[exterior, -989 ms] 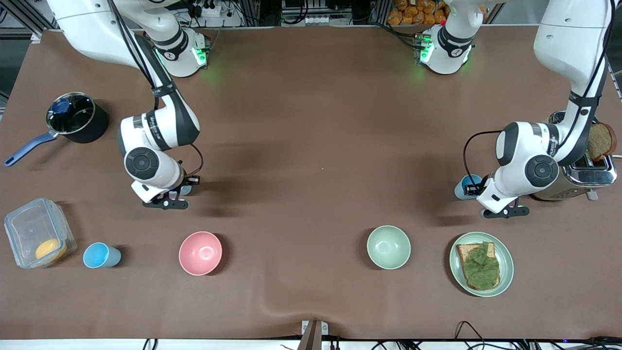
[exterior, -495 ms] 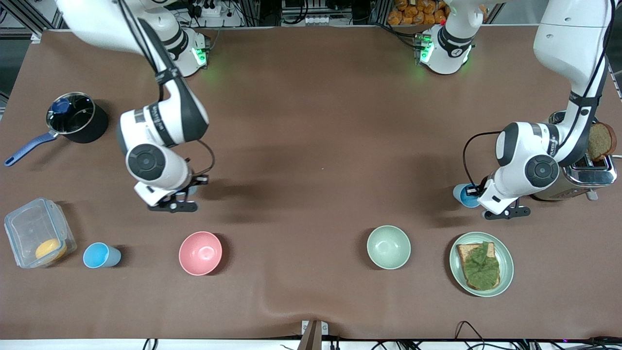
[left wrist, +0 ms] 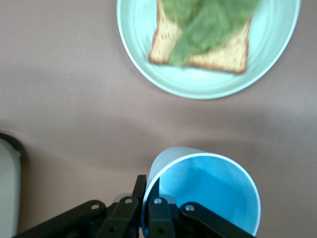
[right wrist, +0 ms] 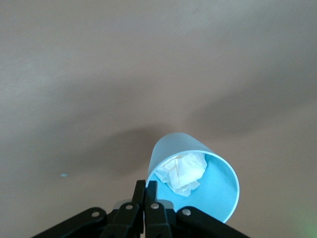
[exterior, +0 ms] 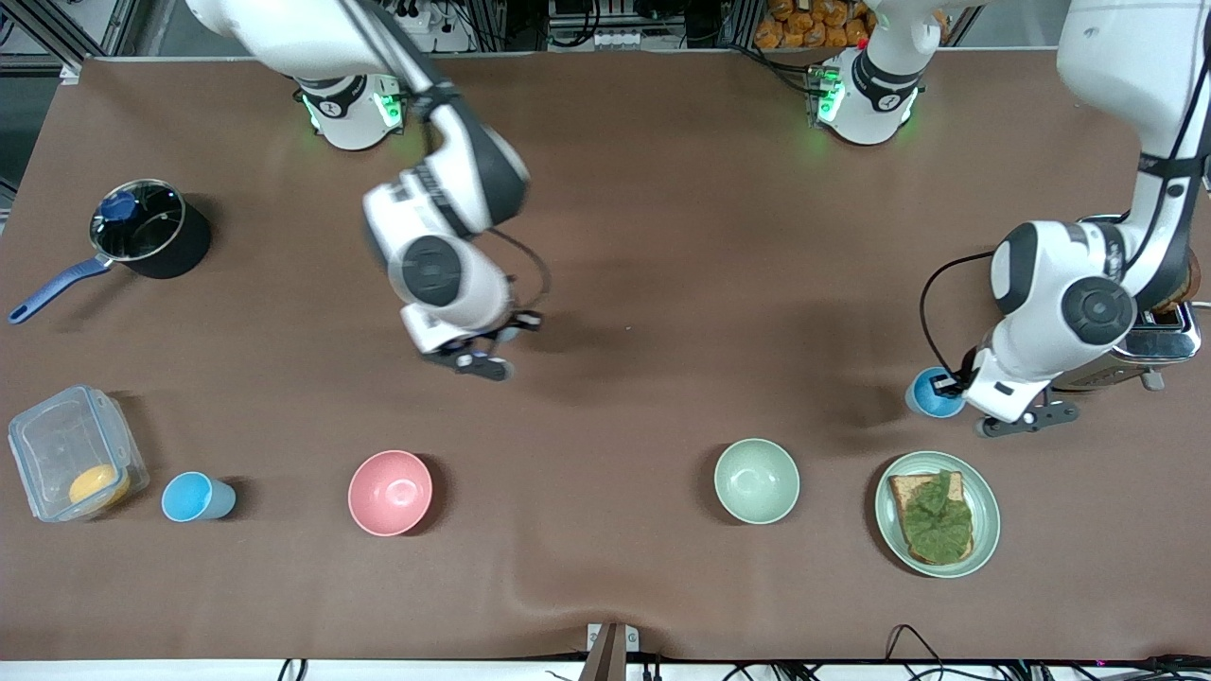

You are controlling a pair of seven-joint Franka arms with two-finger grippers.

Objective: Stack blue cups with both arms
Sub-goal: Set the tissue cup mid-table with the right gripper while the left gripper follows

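Third blue cup (exterior: 196, 497): stands upright on the brown table (exterior: 624, 189) close to the front camera, toward the right arm's end, between the clear container (exterior: 74, 465) and the pink bowl (exterior: 390, 492); no gripper touches it.
Clear container: lidless plastic box with a yellow-orange item inside, just beside that cup.
Pale green bowl (exterior: 756, 480): same row as the pink bowl, beside the plate (exterior: 889, 530).
Plate: pale green, carries a slice of toast topped with green leaves; the left wrist view shows it beyond the held cup.
Left gripper (exterior: 946, 385): low over the table, above the gap between plate and toaster (exterior: 1149, 345); fingers pinched on the rim of a blue cup (left wrist: 205, 191), one finger inside and one outside.
Left cup: looks empty inside, mouth up.
Right gripper (exterior: 499, 333): up over bare table near the middle; fingers clamped on the rim of another blue cup (right wrist: 195, 181).
Right cup: holds a crumpled white paper scrap (right wrist: 182, 171).
Saucepan (exterior: 147, 232): black with a blue handle, farthest of the table items, at the right arm's end.
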